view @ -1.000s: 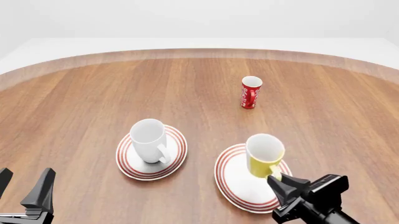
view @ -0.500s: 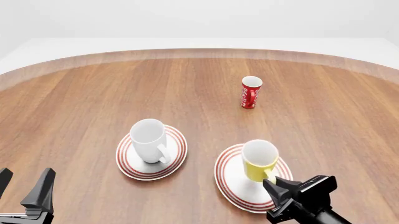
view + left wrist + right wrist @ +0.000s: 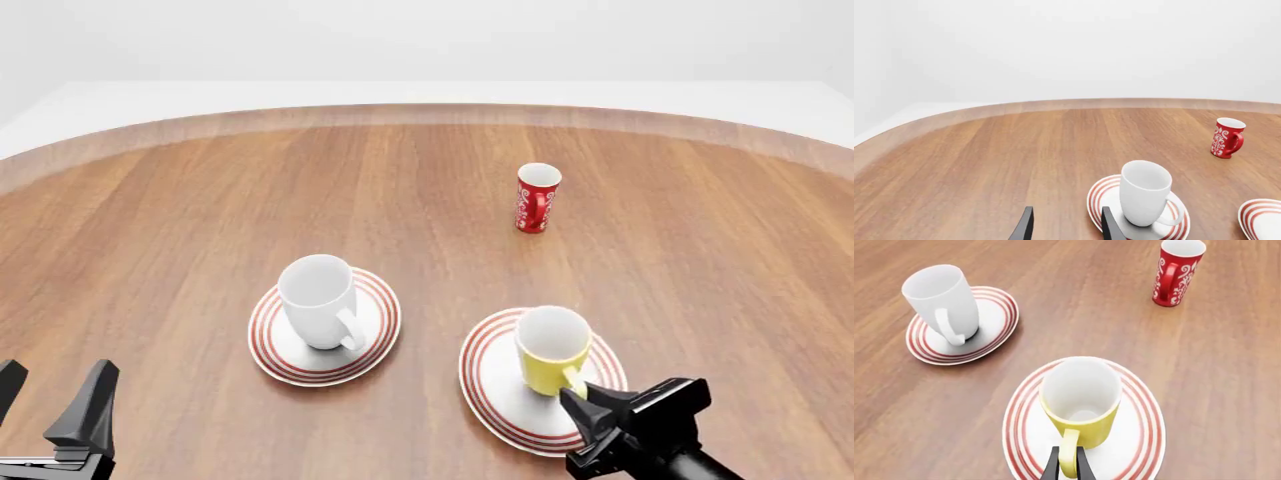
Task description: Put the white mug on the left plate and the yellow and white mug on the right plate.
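The right gripper (image 3: 1068, 463) sits at the bottom edge of the right wrist view with its two dark fingers pinched onto the yellow handle of the yellow and white mug (image 3: 1081, 403); in the front view the same gripper (image 3: 583, 400) enters from the lower right corner, tilted forward and down, its black body just in front of the mug. The yellow and white mug (image 3: 553, 350) stands upright, white inside, on the right plate (image 3: 497, 400), a round white plate with red rings, in the lower right part of the front view. The left gripper (image 3: 51, 405) rests in the lower left corner of the front view, its dark fingers pointing up and spread apart with nothing between them; in the left wrist view the fingertips (image 3: 1024, 227) show at the bottom edge with a gap between them. The white mug (image 3: 320, 300) stands upright on the left plate (image 3: 380, 330), left of centre, handle angled toward the near right. Farther back, right of centre, a slim red mug (image 3: 537, 198) with a white pattern stands alone on the wooden table (image 3: 174, 220). No readable writing appears on anything.
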`<state>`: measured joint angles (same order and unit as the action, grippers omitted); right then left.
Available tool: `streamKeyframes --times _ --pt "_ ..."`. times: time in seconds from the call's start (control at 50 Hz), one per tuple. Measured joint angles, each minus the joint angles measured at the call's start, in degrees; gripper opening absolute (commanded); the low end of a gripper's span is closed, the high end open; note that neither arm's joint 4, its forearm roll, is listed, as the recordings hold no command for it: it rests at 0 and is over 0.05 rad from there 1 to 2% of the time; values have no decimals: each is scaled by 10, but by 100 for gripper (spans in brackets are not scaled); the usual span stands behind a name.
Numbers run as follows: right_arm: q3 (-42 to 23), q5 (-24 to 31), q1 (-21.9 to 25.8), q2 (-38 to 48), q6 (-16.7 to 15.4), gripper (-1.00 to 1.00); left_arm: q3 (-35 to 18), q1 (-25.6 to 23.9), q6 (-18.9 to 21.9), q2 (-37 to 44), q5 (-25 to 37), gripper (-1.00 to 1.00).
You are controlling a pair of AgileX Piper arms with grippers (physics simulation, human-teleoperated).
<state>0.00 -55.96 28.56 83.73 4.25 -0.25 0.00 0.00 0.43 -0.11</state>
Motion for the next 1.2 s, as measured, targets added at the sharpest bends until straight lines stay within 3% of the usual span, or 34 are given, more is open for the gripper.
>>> streamKeyframes --times 0.12,0.14,0.62,1.2 --pt "0 -3 -1 5 2 -100 0 0 0 0 0 100" --pt "0 -3 -1 7 2 100 0 0 0 0 0 100" --pt "0 0 -11 13 4 100 0 0 0 0 0 100" --pt "0 123 -27 -117 -9 100 0 0 0 0 0 100"
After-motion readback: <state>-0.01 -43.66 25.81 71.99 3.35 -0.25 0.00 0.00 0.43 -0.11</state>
